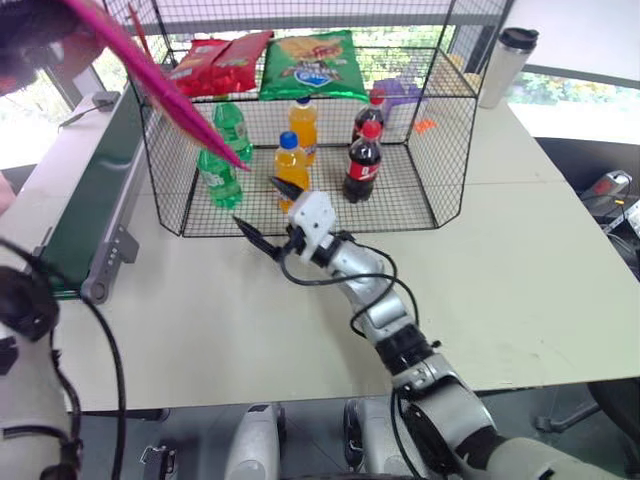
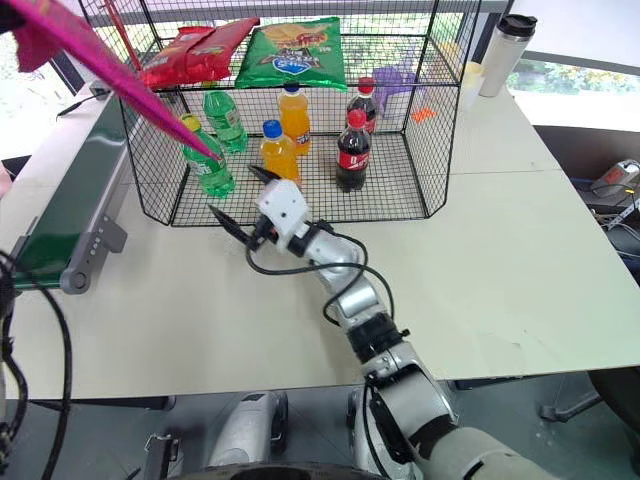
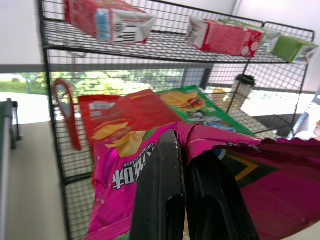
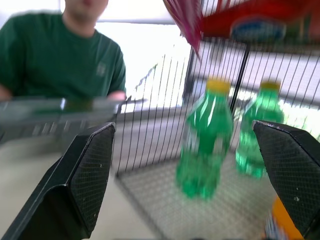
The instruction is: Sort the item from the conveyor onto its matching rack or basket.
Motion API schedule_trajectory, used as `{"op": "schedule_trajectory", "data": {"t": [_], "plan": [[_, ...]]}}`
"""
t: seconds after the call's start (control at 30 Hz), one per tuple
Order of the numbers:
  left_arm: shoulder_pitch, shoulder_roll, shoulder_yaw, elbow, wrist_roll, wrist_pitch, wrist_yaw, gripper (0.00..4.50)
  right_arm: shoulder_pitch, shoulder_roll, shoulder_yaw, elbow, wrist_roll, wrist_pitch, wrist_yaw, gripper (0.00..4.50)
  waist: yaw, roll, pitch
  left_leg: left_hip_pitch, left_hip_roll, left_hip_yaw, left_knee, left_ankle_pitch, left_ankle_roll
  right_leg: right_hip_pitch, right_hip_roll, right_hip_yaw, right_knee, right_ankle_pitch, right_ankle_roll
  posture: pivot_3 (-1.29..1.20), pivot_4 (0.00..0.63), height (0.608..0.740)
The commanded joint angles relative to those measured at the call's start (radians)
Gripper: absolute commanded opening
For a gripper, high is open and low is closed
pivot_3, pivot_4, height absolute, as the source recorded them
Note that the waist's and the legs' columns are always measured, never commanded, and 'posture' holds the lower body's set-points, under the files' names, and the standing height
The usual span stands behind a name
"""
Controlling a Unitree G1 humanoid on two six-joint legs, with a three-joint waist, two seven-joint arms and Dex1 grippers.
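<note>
Pinched between the closed fingers of the left gripper point(image 3: 185, 195), a magenta-pink snack bag point(image 1: 150, 75) is held in the air at the upper left corner of the black wire rack point(image 1: 445, 130), hanging as a slanted strip whose lower tip reaches the rack's front left mesh. The left gripper is raised high, level with the rack's middle shelf. On that shelf two red chip bags point(image 1: 215, 62) and a green chip bag point(image 1: 310, 65) are laid flat. On the rack's lower floor two green bottles point(image 1: 222, 150), two orange bottles point(image 1: 295, 150) and two cola bottles point(image 1: 364, 150) are stood upright. On the top shelf, seen from the left wrist, cartons point(image 3: 107, 20) are laid on their sides. Just in front of the rack, the right gripper point(image 1: 262, 212) is held low over the table point(image 1: 520, 280) with its fingers spread wide and nothing between them, pointed toward the rack's front left. Left of the rack the dark green conveyor point(image 1: 85, 195) is seen. Behind the rack's right corner a travel mug point(image 1: 505, 65) is stood. A person in a green shirt point(image 4: 60, 55) is seen beyond the conveyor.
</note>
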Motion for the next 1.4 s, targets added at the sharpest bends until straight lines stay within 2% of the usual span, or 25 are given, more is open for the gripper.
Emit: {"op": "schedule_trajectory", "data": {"t": [0.03, 0.23, 0.5, 0.6, 0.67, 0.87, 0.97, 1.03, 1.13, 1.17, 1.3, 1.4], "plan": [[-0.033, 0.009, 0.005, 0.001, -0.058, 0.008, 0.023, 0.07, -0.079, 0.070, -0.058, 0.084, 0.010, -0.067, -0.089, 4.50, 0.001, 0.000, 0.000, 0.000, 0.000, 0.000, 0.000, 0.000, -0.001, 0.000, 0.000, 0.000, 0.000, 0.000, 0.000, 0.00, 0.150, 0.740], [-0.026, -0.023, 0.031, 0.016, -0.160, 0.008, 0.074, 0.07, -0.145, 0.124, -0.080, 0.132, 0.123, -0.108, -0.021, 4.50, -0.001, 0.000, 0.000, 0.000, 0.000, 0.000, -0.001, 0.001, -0.001, 0.000, 0.000, 0.000, 0.000, 0.000, 0.000, 0.00, 0.150, 0.740], [0.046, -0.110, 0.139, 0.052, -0.301, 0.008, 0.209, 0.07, -0.227, 0.186, -0.083, 0.127, 0.241, -0.119, 0.036, 4.50, -0.002, 0.000, 0.000, 0.001, 0.000, 0.000, -0.001, 0.001, -0.002, 0.000, 0.000, 0.000, 0.001, 0.000, 0.000, 0.00, 0.150, 0.740], [0.107, -0.117, 0.171, 0.058, -0.338, 0.008, 0.249, 0.00, -0.230, 0.187, -0.075, 0.107, 0.272, -0.122, 0.058, 3.76, -0.002, 0.000, 0.000, 0.001, 0.000, 0.000, -0.001, 0.001, -0.002, 0.000, -0.001, 0.000, 0.001, 0.000, 0.000, 0.00, 0.150, 0.740], [0.147, -0.116, 0.194, 0.061, -0.351, 0.008, 0.266, 0.00, -0.220, 0.182, -0.066, 0.075, 0.287, -0.115, 0.067, 2.69, 0.000, 0.000, 0.000, 0.001, 0.000, 0.000, -0.001, 0.001, -0.002, 0.000, -0.001, 0.000, 0.001, 0.000, 0.000, 0.00, 0.150, 0.740], [0.217, -0.107, 0.204, 0.037, -0.342, -0.024, 0.267, 0.00, -0.150, 0.127, -0.009, -0.064, 0.286, -0.051, 0.081, 0.03, 0.001, -0.001, 0.000, 0.001, 0.000, 0.000, -0.001, 0.001, -0.002, 0.000, -0.001, 0.000, 0.001, 0.000, 0.000, 0.00, 0.150, 0.740], [0.267, -0.094, 0.172, -0.007, -0.327, -0.104, 0.213, 0.00, -0.105, 0.078, 0.021, -0.164, 0.278, 0.008, 0.087, 0.03, 0.001, -0.001, 0.000, 0.001, 0.000, 0.000, -0.001, 0.001, -0.003, 0.000, -0.001, 0.000, 0.001, 0.000, 0.000, 0.00, 0.150, 0.740], [0.293, -0.089, 0.165, -0.017, -0.348, -0.133, 0.168, 0.56, -0.078, 0.047, 0.029, -0.225, 0.271, 0.041, 0.082, 0.00, 0.004, -0.001, 0.000, 0.001, 0.000, 0.000, -0.001, 0.001, -0.003, 0.000, -0.001, 0.000, 0.001, 0.000, 0.000, 0.00, 0.150, 0.740], [0.346, -0.069, 0.147, -0.050, -0.369, -0.171, 0.099, 1.68, -0.038, -0.004, 0.034, -0.314, 0.243, 0.086, 0.077, 0.00, 0.004, -0.002, -0.001, 0.001, 0.000, 0.000, -0.001, 0.002, -0.004, 0.001, -0.001, 0.000, 0.001, 0.000, 0.000, 0.00, 0.150, 0.740], [0.392, -0.045, 0.131, -0.052, -0.318, -0.220, 0.075, 2.04, -0.021, -0.030, 0.027, -0.355, 0.228, 0.109, 0.071, 0.00, 0.004, -0.002, -0.001, 0.001, 0.000, 0.000, -0.001, 0.002, -0.004, 0.001, -0.001, 0.000, 0.000, 0.000, -0.001, 0.00, 0.150, 0.740], [0.587, 0.034, 0.084, -0.091, -0.162, -0.434, -0.057, 2.04, 0.056, -0.159, -0.017, -0.536, 0.163, 0.199, 0.058, 0.00, 0.002, -0.001, 0.000, 0.003, 0.000, 0.001, -0.003, 0.002, -0.004, 0.001, -0.001, 0.001, 0.000, 0.000, -0.001, 0.00, 0.150, 0.740], [0.676, 0.019, 0.058, -0.097, -0.045, -0.637, -0.104, 2.04, 0.119, -0.261, -0.072, -0.678, 0.122, 0.287, 0.025, 0.00, 0.009, -0.001, -0.001, 0.002, 0.000, 0.001, -0.003, 0.002, -0.004, 0.000, -0.001, 0.000, -0.001, 0.000, -0.002, 0.00, 0.150, 0.740]]}}
